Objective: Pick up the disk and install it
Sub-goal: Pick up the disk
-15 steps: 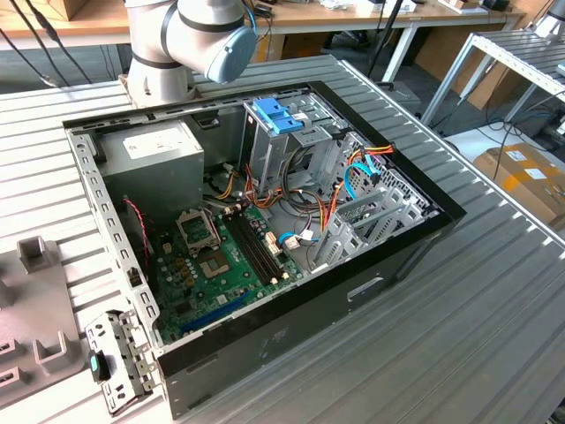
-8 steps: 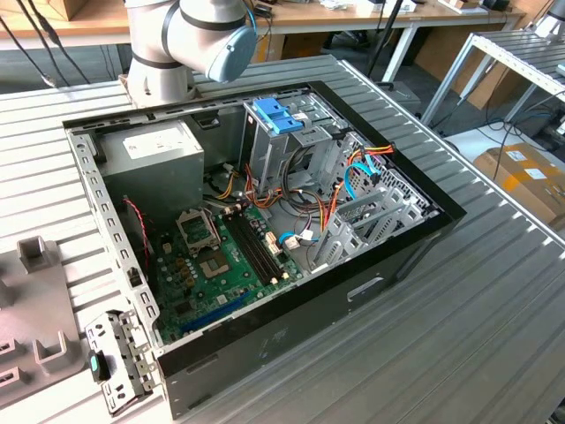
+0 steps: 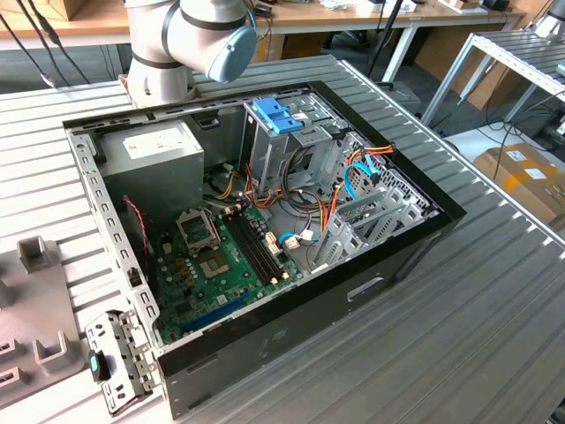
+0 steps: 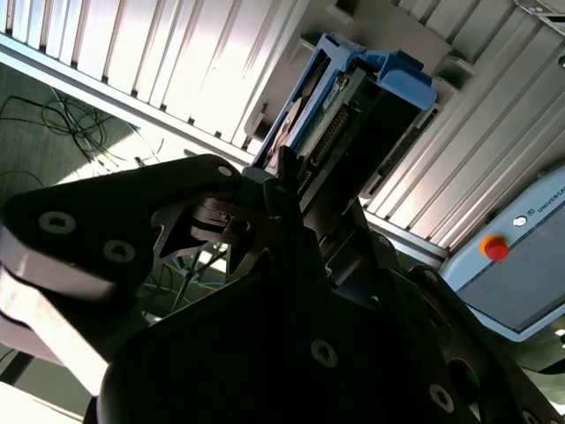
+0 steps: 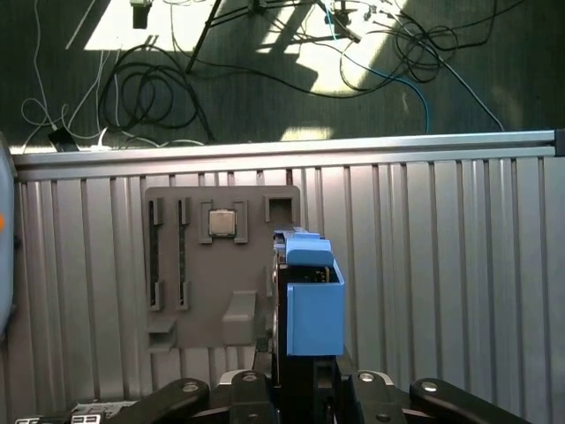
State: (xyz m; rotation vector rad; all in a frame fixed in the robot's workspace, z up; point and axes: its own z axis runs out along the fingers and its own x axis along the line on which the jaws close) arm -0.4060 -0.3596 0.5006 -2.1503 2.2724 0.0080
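The disk [image 5: 313, 305] stands on edge between my fingers, its light blue carrier rail turned to the camera in the first wrist view. My gripper [image 5: 305, 367] is shut on its near end. In the second wrist view the disk [image 4: 353, 106] shows its connector edge and blue frame, with one dark fingertip [image 4: 282, 172] pressed against its side. It sits over a grey fixture plate [image 5: 190, 274] with slots, on the ribbed metal table. It is well clear of the plate.
The open computer case [image 3: 388, 265] lies on the table [image 3: 494, 318] in the exterior view, with a motherboard [image 3: 221, 265], a grey power-supply box [image 3: 150, 150] and a metal drive cage topped by a blue latch [image 3: 275, 115]. The arm's base [image 3: 177, 44] stands behind the case. Cables [image 5: 141, 88] lie on the floor beyond the table edge.
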